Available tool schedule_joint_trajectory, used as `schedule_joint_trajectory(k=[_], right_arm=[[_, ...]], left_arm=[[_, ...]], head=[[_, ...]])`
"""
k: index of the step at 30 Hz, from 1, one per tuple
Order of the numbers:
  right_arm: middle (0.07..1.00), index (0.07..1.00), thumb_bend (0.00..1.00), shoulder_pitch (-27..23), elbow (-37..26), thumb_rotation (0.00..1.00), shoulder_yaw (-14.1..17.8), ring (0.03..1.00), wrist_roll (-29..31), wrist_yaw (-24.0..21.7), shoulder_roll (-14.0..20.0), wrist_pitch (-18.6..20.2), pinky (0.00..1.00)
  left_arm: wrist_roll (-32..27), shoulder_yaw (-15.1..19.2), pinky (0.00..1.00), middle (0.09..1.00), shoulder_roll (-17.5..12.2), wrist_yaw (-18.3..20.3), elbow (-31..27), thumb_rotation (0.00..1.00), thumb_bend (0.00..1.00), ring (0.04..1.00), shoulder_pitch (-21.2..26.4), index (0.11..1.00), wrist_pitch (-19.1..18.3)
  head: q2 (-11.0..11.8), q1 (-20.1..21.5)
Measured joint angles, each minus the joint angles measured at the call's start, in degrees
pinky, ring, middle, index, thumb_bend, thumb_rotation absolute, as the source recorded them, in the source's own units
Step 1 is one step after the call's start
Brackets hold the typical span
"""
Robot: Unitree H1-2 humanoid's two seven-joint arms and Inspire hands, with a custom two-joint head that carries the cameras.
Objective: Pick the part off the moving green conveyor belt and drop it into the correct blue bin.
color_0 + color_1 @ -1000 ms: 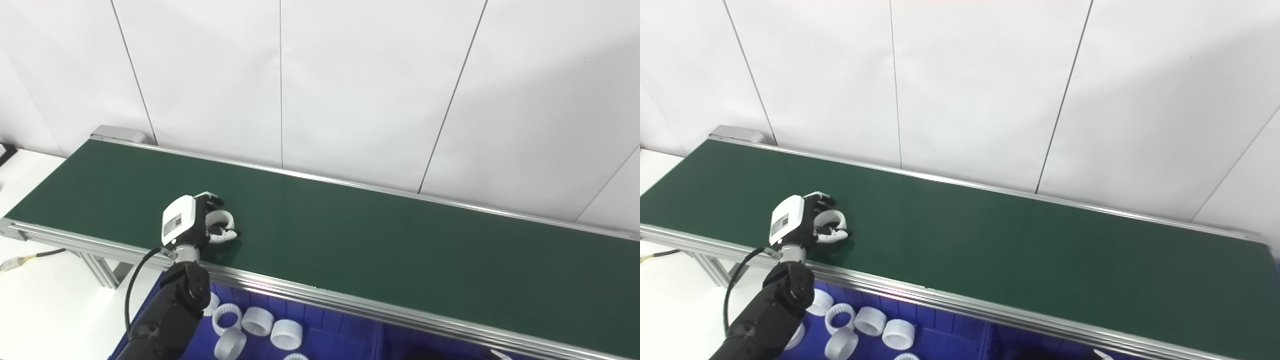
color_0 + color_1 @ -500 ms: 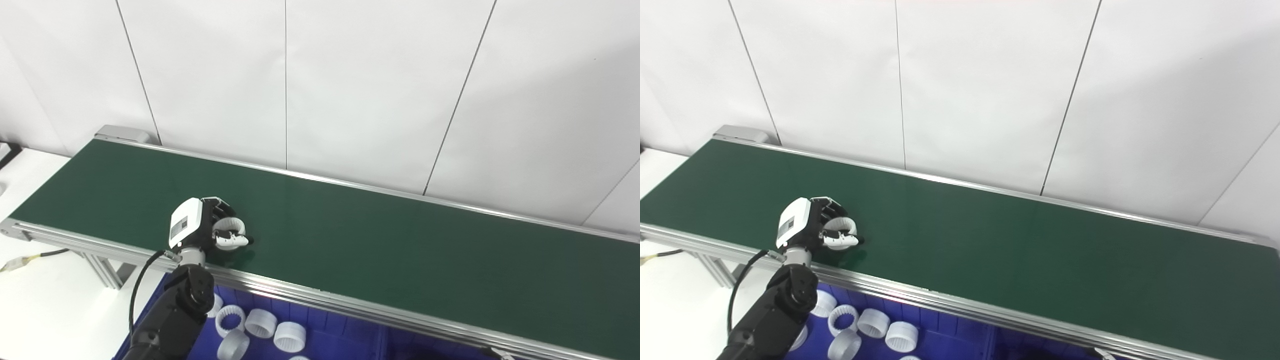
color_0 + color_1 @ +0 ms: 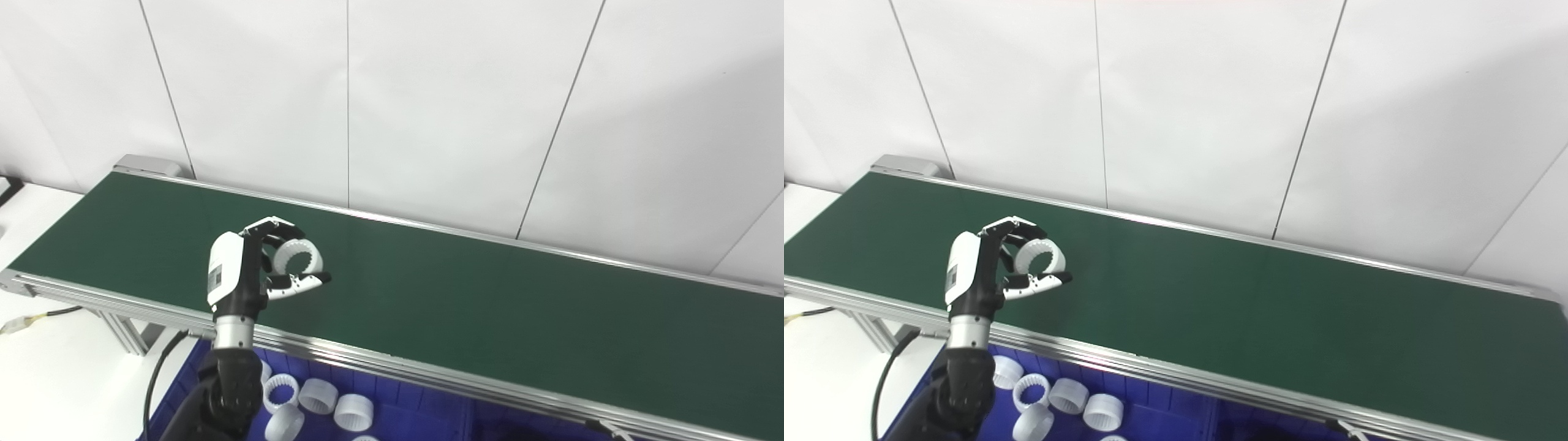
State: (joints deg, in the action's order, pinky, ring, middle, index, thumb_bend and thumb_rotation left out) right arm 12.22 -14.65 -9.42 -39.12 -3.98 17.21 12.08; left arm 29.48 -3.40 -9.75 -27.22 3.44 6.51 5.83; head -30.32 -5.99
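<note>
My left hand is raised above the near side of the green conveyor belt, shut on a white toothed ring. The ring is tilted, its opening facing the camera, pinched between thumb and fingers. Below the belt's near rail lies a blue bin with several similar white rings in it. My right hand is mostly out of view, only a fingertip showing at the bottom edge.
The belt's aluminium near rail runs between the held ring and the bin. A second blue compartment lies right of a divider. White wall panels stand behind the belt. A cable lies on the white table at left.
My left hand has lifted the ring off the belt and risen, turning so the ring's opening shows. The camera has shifted slightly.
</note>
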Motion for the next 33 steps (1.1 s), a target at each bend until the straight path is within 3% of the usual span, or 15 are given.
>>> schedule_joint_trajectory(k=[3,10,14,20,26,30,33], right_arm=[[0.679,0.819,0.79,0.00,-0.56,0.21,-0.02,0.666,-0.29,-0.06,-0.39,0.01,0.62],[0.670,0.816,0.80,-0.33,-1.66,0.27,-0.46,0.639,-1.31,-0.37,-1.37,0.01,0.58],[0.681,0.823,0.80,-0.76,-1.15,0.36,-0.81,0.661,-2.03,-0.17,-1.80,0.00,0.61],[0.683,0.825,0.81,-2.35,-1.00,0.39,-1.46,0.665,-3.03,-1.22,-2.85,0.29,0.61],[0.677,0.826,0.82,-3.23,-1.54,0.43,-1.48,0.650,-3.58,-2.78,-3.05,1.24,0.58],[0.674,0.825,0.83,-3.49,-1.85,0.46,-1.46,0.645,-3.94,-3.70,-3.05,1.79,0.56],[0.671,0.821,0.83,-3.50,-1.91,0.45,-1.41,0.640,-4.27,-4.28,-3.07,1.95,0.56]], left_arm=[[-0.46,-0.60,0.22,0.416,0.93,0.40,0.40,0.00,0.51,0.280,-2.64,0.500,3.59],[-2.85,-1.15,0.23,0.418,-0.73,3.72,5.65,0.00,0.51,0.283,-5.95,0.496,12.19],[-6.68,-1.00,0.21,0.413,-1.44,7.93,8.53,0.00,0.51,0.271,-8.14,0.493,12.97],[-7.33,-0.49,0.19,0.405,-2.59,9.77,12.68,0.00,0.51,0.262,-11.04,0.498,14.64],[-7.32,-0.57,0.22,0.409,-4.86,10.21,19.17,0.00,0.51,0.281,-11.48,0.502,18.38],[-7.48,-2.26,0.19,0.400,-5.23,9.49,23.32,0.00,0.50,0.262,-11.46,0.499,18.84],[-7.46,-3.14,0.24,0.417,-5.22,8.77,25.66,0.00,0.51,0.305,-11.50,0.501,19.03]], head=[[-1.58,2.55],[-4.74,7.03],[-7.30,9.77],[-11.33,12.66],[-13.19,12.84],[-13.36,12.32],[-13.37,12.23]])
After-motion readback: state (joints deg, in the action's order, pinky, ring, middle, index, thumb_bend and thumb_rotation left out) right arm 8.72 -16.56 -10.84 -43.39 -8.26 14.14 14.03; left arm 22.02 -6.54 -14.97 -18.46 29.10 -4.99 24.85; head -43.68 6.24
